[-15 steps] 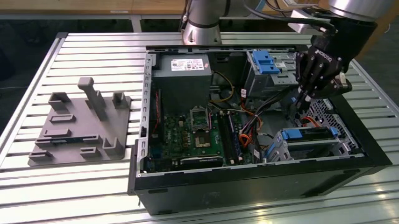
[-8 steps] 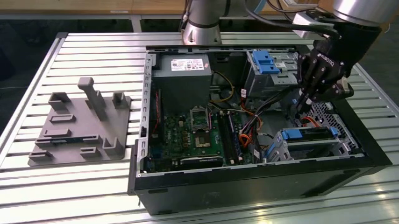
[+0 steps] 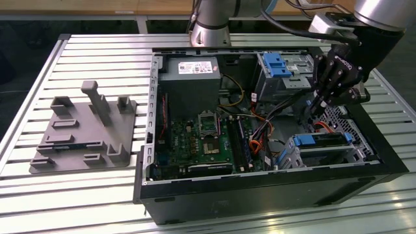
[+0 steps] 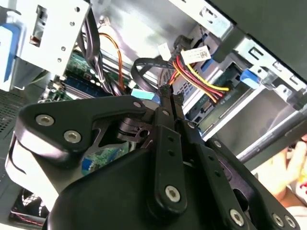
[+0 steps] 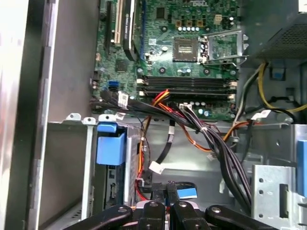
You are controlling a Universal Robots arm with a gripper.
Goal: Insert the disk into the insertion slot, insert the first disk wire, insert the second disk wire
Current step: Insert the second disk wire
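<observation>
The exterior view looked down steeply on my whole open computer case from its front. Both wrist views sat close inside it, looking past my gripper at shared cable bundles and motherboard.

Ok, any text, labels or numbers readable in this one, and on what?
None can be quoted.
White label on the grey power supply: too small to read.
White cable tag in the second wrist view: blurred.
Markings on the motherboard in the first wrist view: too small.

The disk sits mostly hidden inside the insertion slot.
</observation>
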